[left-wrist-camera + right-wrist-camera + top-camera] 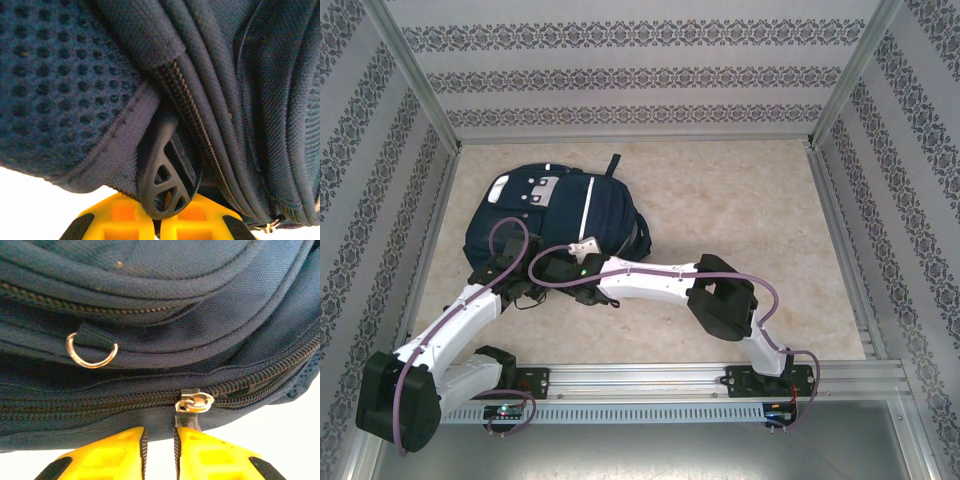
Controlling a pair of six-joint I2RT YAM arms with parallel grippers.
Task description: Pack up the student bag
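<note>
Top view: student bag (pixel 555 225) lies flat on the table (pixel 750 220), far left, with its near edge against both grippers. I read the left gripper (pixel 157 216) as pinched together on a black plastic buckle (pixel 167 170) beside a zipper track. The right gripper (pixel 159 440) is nearly together, empty beside the zipper pull (pixel 190 412) at the bag's lower seam.
</note>
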